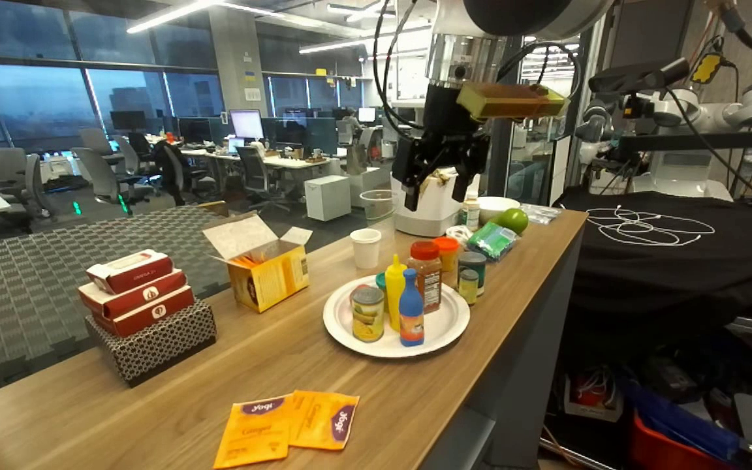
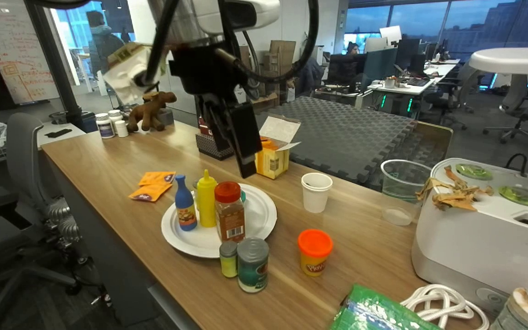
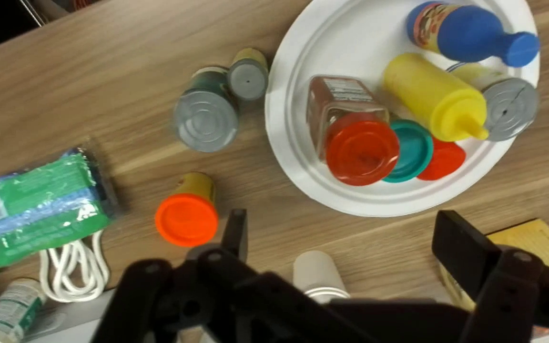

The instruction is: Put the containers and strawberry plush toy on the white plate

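Brown, streaked wood grain covers the desk [image 1: 311,369], where two flat orange sachets [image 1: 258,431] lie nearest in an exterior view. Past bare wood sits the round white plate [image 1: 444,329], its rim near the desk's straight edge. It bears a blue bottle [image 1: 412,313], a yellow can [image 1: 367,316], a smooth yellow bottle [image 1: 393,297], a teal-lidded tub [image 3: 413,152], a square-sided jar [image 1: 429,281] and, partly hidden, the red strawberry toy [image 3: 443,161]. Beyond it stand a small can [image 2: 228,261], a green can [image 2: 253,266] and, across open wood, an orange-lidded tub [image 2: 315,252]. The end effector [image 1: 436,194] hangs above the desk, fingers spread apart. Behind are grey mats [image 1: 173,232], chairs [image 1: 98,173] and windows [image 1: 30,104].
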You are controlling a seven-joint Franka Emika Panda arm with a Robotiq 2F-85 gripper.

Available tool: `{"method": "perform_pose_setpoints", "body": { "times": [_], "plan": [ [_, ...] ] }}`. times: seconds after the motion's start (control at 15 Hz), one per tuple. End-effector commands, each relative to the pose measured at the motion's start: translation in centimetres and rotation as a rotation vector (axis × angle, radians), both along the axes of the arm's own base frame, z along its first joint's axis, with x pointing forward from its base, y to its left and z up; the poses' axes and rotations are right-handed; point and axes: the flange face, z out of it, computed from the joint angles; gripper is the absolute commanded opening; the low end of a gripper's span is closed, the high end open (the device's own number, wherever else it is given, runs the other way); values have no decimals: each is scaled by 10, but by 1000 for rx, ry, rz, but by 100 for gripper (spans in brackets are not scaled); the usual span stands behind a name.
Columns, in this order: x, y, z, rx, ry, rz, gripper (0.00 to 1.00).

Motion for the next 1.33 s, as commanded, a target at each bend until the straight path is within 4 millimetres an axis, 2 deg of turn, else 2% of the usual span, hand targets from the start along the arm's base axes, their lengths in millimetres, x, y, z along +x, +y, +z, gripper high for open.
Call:
{"method": "perform_pose_setpoints", "body": {
  "times": [0.0, 0.27, 0.47, 1.27],
  "plan": [
    [-1, -28, 4, 23, 3, -165, 100],
    [-5, -53, -5, 40, 18, -308, 100],
    [0, -68, -15, 41, 29, -351, 100],
    [57, -103, -56, -13, 50, -346, 100]
  ]
}}
